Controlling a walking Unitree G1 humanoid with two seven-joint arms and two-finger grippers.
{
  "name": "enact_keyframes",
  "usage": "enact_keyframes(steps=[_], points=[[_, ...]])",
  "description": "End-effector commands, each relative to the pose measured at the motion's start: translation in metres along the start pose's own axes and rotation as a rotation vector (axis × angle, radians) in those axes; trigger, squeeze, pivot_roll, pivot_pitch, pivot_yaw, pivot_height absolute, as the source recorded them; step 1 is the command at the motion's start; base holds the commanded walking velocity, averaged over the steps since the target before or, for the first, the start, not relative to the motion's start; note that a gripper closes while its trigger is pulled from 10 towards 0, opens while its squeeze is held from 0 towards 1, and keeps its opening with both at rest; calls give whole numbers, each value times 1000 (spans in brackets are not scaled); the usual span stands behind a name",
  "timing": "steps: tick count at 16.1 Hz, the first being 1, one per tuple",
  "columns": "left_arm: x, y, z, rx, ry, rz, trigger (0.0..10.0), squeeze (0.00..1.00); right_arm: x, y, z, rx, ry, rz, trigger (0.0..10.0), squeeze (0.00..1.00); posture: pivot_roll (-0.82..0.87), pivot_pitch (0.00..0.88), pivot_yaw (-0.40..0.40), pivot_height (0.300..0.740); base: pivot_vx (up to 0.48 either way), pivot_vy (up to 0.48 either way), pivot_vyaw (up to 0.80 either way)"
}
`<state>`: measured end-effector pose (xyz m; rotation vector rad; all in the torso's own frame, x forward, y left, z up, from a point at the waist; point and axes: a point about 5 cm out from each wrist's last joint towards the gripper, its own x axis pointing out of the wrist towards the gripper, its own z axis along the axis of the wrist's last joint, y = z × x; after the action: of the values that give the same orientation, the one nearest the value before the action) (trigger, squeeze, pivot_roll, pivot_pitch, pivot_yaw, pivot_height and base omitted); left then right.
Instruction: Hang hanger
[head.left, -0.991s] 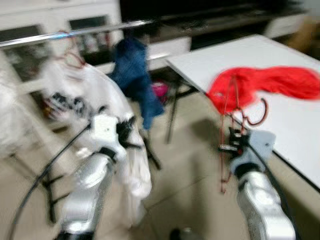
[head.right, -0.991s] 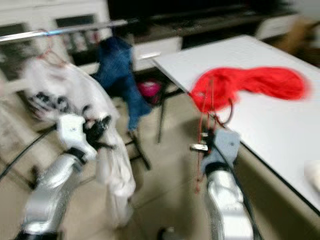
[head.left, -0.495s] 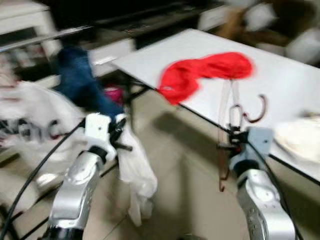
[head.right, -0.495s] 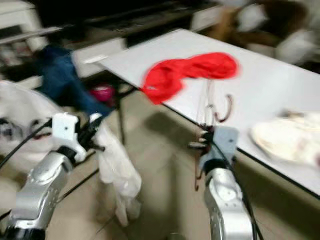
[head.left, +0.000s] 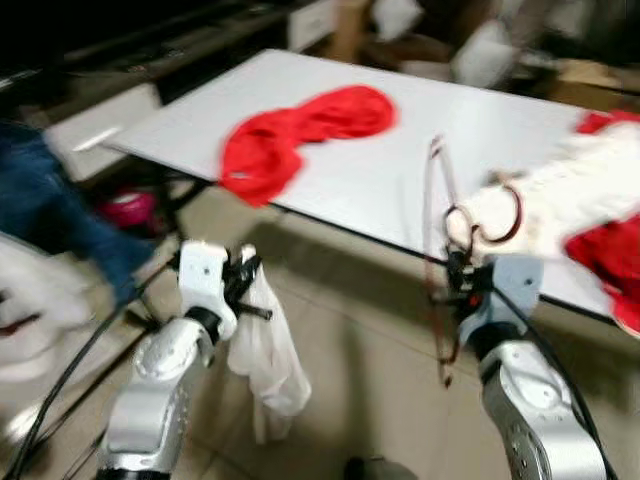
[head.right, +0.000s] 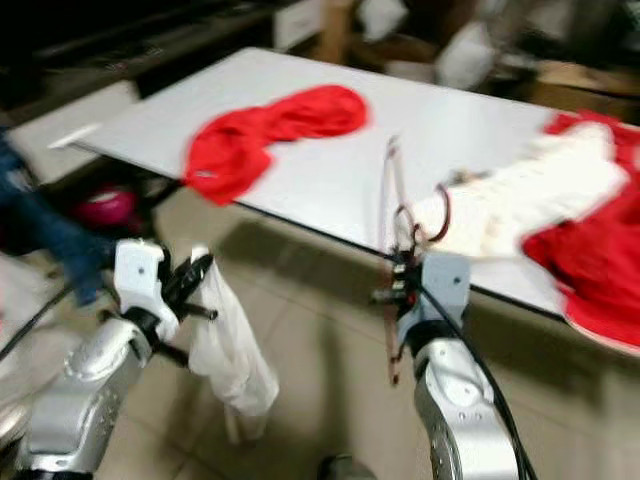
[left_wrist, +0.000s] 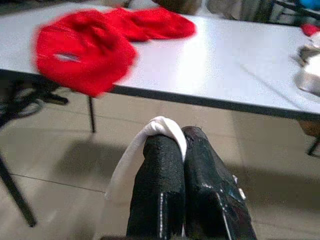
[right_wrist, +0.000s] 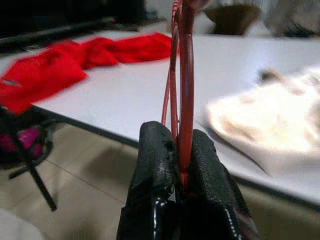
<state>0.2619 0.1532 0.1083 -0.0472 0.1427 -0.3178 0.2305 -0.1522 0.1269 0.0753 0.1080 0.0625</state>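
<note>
The right claw (right_wrist: 180, 165) is pinched tight on the red hanger (head.left: 437, 250), which sits sideways in it, reaching above and below, with its hook (head.left: 498, 215) curling out to the right, held out in the air at the near edge of the white counter (head.left: 380, 170). The left claw (left_wrist: 182, 150) is likewise closed, on a fold of white garment (head.left: 265, 345) that hangs limp below it toward the tiled floor (head.left: 350, 380). On the counter lie a red cloth (head.left: 295, 130) and, farther to the right, a pale heap of clothing (head.left: 570, 190) beside more red fabric. The head views are blurred, so the hanger's exact tilt is hard to judge. To do this well, I would keep the right grip firm on the hanger so the hook stays free and leads, hold the hanger steady while carrying it, and keep the dangling garment away from the counter edge and the robot's legs so it neither snags nor drags.
</note>
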Motion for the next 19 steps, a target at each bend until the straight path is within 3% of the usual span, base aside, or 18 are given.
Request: enact_keyframes(steps=[1,3,6,12,15,19], points=[[-1,0,8,32,-32,18,10000,0,-1,2,1,-27,6,16,10000,0,-96,0,5,740,0,0,-800],[1,-4,16,26,-58,-30,10000,0,2,3,5,-28,-17,34,10000,0,-93,0,7,740,0,0,-800],[1,-4,15,-15,-45,-25,10000,0,1,4,5,-11,9,29,10000,0,-97,0,6,740,0,0,-800],[7,-3,20,-5,-90,-19,10000,0,4,0,2,-36,31,10,10000,0,-104,0,9,740,0,0,-800],[2,-7,21,-31,-100,-58,10000,0,-2,3,3,7,33,23,10000,0,-110,0,14,740,0,0,-800],[13,-11,27,-52,-136,-122,10000,0,2,1,7,-12,18,36,10000,0,-134,0,36,740,79,0,-138]])
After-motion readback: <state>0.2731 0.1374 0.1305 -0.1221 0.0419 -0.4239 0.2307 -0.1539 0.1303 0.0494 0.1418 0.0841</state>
